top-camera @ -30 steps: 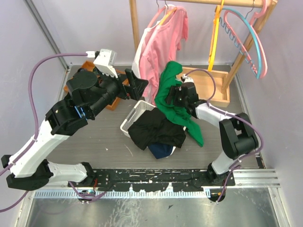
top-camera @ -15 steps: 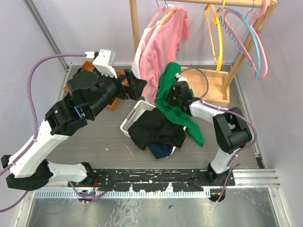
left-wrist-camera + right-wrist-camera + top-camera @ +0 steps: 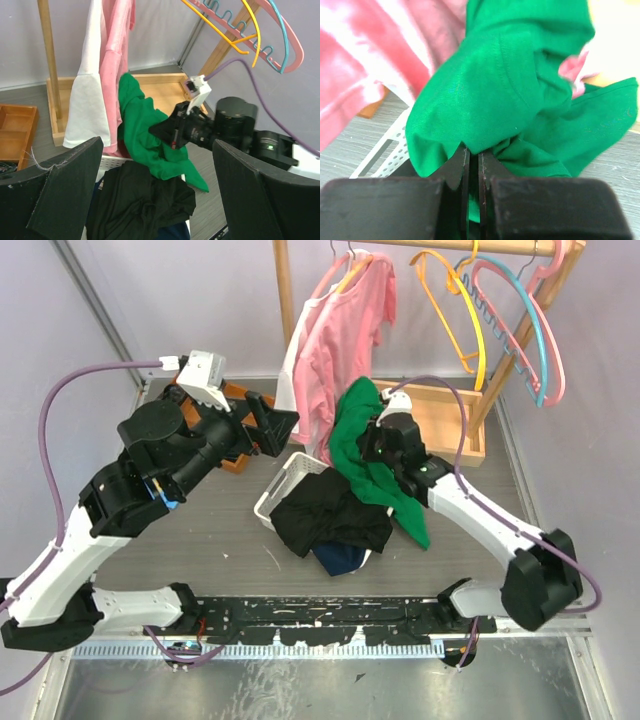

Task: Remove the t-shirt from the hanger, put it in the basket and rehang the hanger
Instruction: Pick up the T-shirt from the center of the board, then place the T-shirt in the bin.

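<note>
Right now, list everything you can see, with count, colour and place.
rack: one, wooden, rear of table
green t-shirt: one, green, pinched in the right fingers
pink t-shirt: one, pink, hanging on the rack
white garment: one, white, hanging beside the pink t-shirt
orange hanger: one, orange, bare on the rack
pink and blue hangers: two, bare at the rack's right end
basket: one, white, table centre
black garment: one, black, spilling from the basket
tray: one, brown, rear left
left fingers: two, black, open, empty
right fingers: two, black, shut on the green t-shirt

Table (image 3: 215,520) left of the basket (image 3: 288,478) is open; green t-shirt (image 3: 355,435), pink shirt (image 3: 340,335) and rack post (image 3: 284,290) block the centre rear.
</note>
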Controlling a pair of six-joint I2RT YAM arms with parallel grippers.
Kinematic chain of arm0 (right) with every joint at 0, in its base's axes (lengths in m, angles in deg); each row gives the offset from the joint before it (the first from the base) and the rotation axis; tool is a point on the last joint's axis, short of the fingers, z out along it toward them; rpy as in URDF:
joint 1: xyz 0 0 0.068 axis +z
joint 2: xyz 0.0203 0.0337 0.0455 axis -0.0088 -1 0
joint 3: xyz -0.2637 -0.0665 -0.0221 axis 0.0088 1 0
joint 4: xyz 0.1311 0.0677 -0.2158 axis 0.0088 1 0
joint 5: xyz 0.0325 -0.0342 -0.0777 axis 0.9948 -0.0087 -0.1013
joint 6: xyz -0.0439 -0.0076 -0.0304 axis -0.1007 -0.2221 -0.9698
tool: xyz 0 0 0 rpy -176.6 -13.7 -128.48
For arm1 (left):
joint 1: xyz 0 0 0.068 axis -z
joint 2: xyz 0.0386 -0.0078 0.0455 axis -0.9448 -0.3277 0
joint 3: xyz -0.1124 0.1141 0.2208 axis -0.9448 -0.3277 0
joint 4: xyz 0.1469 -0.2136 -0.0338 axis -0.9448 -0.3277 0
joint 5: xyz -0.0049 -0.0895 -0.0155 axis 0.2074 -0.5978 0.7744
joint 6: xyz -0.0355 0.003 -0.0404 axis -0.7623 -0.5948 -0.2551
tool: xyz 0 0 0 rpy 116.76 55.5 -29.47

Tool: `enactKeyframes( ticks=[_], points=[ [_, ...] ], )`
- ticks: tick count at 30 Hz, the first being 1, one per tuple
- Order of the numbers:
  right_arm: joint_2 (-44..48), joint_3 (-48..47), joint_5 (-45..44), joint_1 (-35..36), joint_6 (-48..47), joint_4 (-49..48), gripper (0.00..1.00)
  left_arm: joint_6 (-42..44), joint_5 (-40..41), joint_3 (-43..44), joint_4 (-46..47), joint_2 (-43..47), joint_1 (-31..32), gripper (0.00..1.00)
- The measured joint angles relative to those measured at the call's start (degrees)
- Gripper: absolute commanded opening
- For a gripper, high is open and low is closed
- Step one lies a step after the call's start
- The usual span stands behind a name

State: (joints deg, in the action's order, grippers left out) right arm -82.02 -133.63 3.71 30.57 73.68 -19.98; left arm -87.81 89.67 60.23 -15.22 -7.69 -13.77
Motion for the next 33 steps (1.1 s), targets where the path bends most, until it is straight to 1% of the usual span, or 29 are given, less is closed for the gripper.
enactKeyframes(
  ticks=[5,11,16,22,29,33],
  points=[
    [7.39,-2.16,-3.78,2.80,-2.05,5.51,0.01,0.55,-0.13,-1.20,0.81,1.16,0.00,0.98],
    [12.33,-10.32,-6.97,6.62,-5.99,10.14,0.01,1.64,-0.59,-3.26,1.86,2.73,0.00,0.98],
    [12.79,-20.98,-8.35,7.69,-8.66,12.07,0.01,2.08,-1.16,-3.78,2.29,3.02,0.00,0.98],
    [12.79,-30.53,-8.61,7.72,-10.19,12.15,0.01,2.23,-1.79,-3.78,2.25,3.34,0.00,0.98],
    [11.52,-35.87,-3.87,8.50,-10.43,11.54,0.01,2.84,-0.96,-3.76,1.79,4.92,0.00,0.98],
    [9.64,-36.26,-1.95,11.28,-10.71,11.43,0.01,2.99,0.15,-3.74,0.72,5.86,0.00,0.98]
  ],
)
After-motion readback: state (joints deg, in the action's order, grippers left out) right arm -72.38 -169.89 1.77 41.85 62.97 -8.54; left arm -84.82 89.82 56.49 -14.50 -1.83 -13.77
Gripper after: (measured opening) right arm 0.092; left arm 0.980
